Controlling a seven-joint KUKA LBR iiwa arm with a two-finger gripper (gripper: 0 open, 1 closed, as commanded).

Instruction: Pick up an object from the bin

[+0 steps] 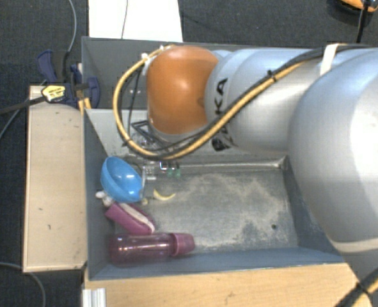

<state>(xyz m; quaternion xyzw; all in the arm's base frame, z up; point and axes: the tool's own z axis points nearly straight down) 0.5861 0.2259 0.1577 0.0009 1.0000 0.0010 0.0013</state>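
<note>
Bin (pixel 240 203), left end: 1 blue cup (pixel 120 178), 1 pink tube (pixel 131 217), 1 purple bottle (pixel 150 245). My gripper (pixel 155 166) sits low, just beside the cup; its grip I cannot tell. Nothing lifted; pick outstanding.

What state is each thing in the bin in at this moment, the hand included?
blue bowl: tipped, leaning at the bin's left wall.
pink-mauve piece: lying flat, slanted between bowl and bottle.
purple bottle: on its side along the near wall.
small yellow piece: loose on the floor, free.
hand: down in the bin, right beside the blue bowl.
</note>
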